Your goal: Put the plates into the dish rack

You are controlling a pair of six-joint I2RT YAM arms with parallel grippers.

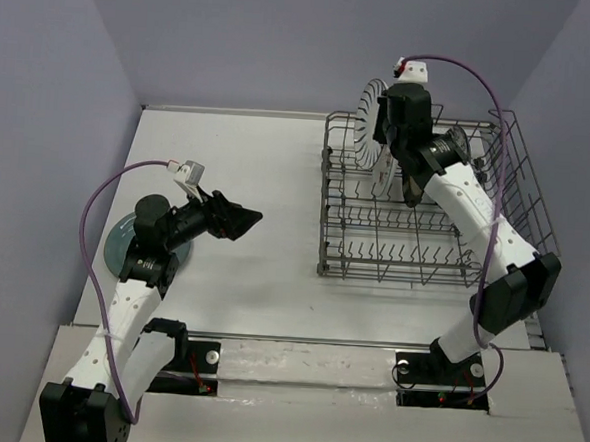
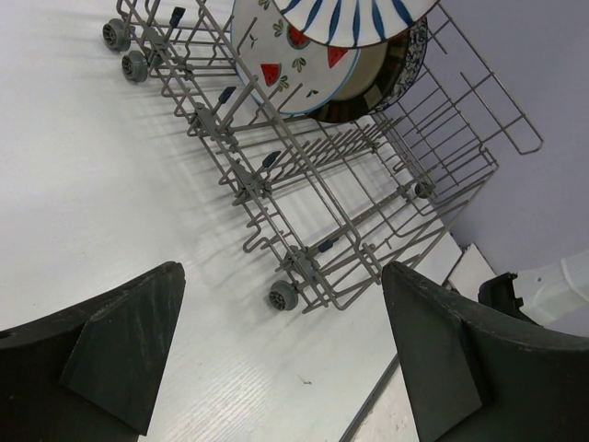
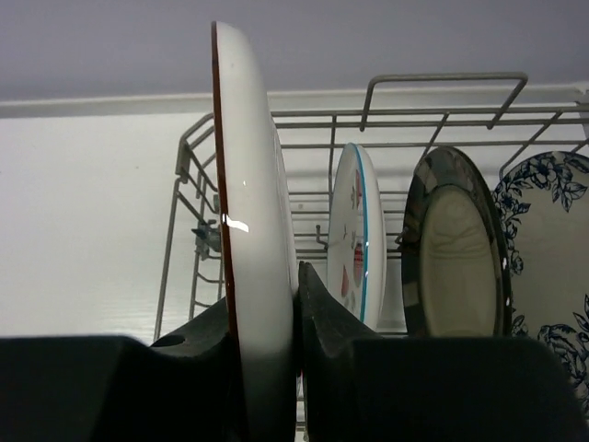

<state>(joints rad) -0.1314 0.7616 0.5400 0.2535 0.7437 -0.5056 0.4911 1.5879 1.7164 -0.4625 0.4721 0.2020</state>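
Plates: we've got the red-triangle plate [image 3: 354,230], brown-rimmed plate [image 3: 456,249] and ornate plate [image 3: 552,239] on edge in the dish rack [image 1: 328,198]. Our right gripper [image 3: 265,299] is clamped on the blue-striped plate [image 3: 253,184] beside them; left gripper [image 2: 283,276] gapes wide, teal plate [image 1: 118,240] flat on the table [image 1: 259,149] under that arm.

White links [image 1: 121,316], black joints [image 1: 151,220], purple cables [image 1: 84,233]; left end effector [image 2: 281,322] black

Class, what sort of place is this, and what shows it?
Probably a robot lab cell, not a kitchen: bare walls box in a white table, two robot arms are bolted at its edge, the dish rack stands on it.
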